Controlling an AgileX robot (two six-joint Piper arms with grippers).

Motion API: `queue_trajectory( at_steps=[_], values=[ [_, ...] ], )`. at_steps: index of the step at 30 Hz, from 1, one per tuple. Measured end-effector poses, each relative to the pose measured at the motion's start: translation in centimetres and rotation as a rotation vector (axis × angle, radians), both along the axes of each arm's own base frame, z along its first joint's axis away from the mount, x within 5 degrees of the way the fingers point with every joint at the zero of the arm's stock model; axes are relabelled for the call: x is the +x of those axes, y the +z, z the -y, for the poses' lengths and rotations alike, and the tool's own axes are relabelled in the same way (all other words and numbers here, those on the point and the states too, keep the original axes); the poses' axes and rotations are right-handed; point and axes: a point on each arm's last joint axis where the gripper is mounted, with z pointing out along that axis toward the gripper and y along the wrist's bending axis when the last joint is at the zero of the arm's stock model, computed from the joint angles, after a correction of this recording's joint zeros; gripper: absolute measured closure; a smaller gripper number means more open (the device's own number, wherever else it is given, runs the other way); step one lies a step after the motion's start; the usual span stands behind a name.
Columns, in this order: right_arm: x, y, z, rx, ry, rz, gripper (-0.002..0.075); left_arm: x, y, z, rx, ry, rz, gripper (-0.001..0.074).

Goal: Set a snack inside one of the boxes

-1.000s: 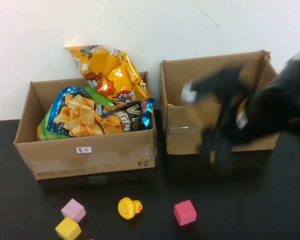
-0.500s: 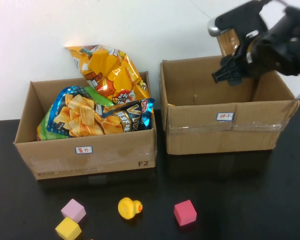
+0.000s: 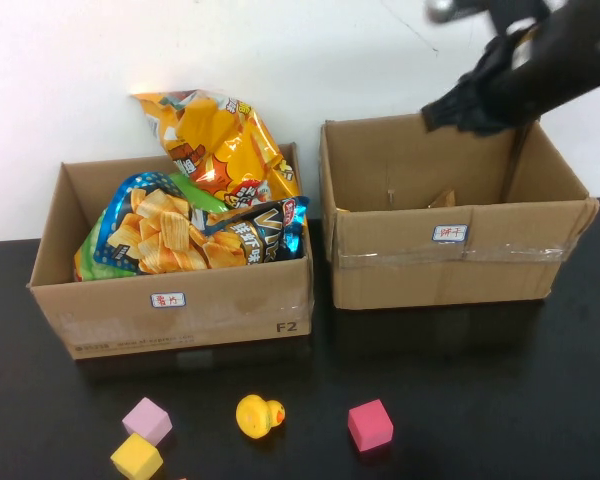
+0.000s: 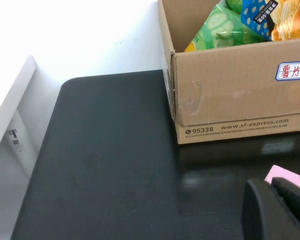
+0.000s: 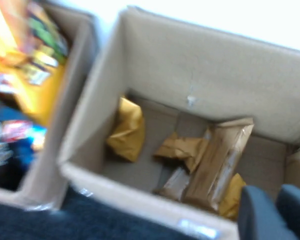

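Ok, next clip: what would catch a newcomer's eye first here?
Probably the left box, overflowing with bright chip bags. Next, the right gripper, raised above the back of the right box, which holds brown snack packets. The left gripper sits low over the table by a pink block.

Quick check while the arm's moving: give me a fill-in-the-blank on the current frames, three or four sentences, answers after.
1. The right gripper is above the back of the ____ box.
2. That box holds snack packets coloured ____.
3. The chip bags fill the ____ box.
4. Between the pink cube and purple cube sits a yellow ____.

Missing words: right; brown; left; duck
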Motion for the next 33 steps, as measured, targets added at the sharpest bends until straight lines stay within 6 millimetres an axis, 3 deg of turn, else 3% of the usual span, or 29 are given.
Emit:
queue_trajectory(
  at_steps=[2, 5, 9, 14, 16, 20, 27, 33],
  values=[
    [-2.5, 2.1, 0.7, 0.023, 0.016, 0.034, 0.0674, 0.0, 0.0, 0.0, 0.0, 0.0, 0.0, 0.0738],
    [-7.4, 4.6, 1.5, 0.049, 0.066, 0.119, 0.0712, 0.0, 0.0, 0.0, 0.0, 0.0, 0.0, 0.0738],
    [-13.6, 5.7, 2.6, 0.081, 0.162, 0.247, 0.0724, 0.0, 0.0, 0.0, 0.0, 0.0, 0.0, 0.0738],
    [-21.4, 5.3, 7.0, 0.062, 0.184, 0.343, 0.0726, 0.0, 0.0, 0.0, 0.0, 0.0, 0.0, 0.0738],
    [-23.9, 4.1, 8.5, 0.048, 0.188, 0.369, 0.0727, 0.0, 0.0, 0.0, 0.0, 0.0, 0.0, 0.0738],
    [-26.7, 1.6, 10.2, 0.02, 0.203, 0.441, 0.0727, 0.0, 0.0, 0.0, 0.0, 0.0, 0.0, 0.0738],
    [-29.6, -3.3, 12.2, 0.004, 0.178, 0.443, 0.0727, 0.0, 0.0, 0.0, 0.0, 0.0, -0.002, 0.0738],
    [-31.1, -7.2, 14.8, -0.012, -0.002, 0.583, 0.0727, 0.0, 0.0, 0.0, 0.0, 0.0, -0.002, 0.0738]
  ],
)
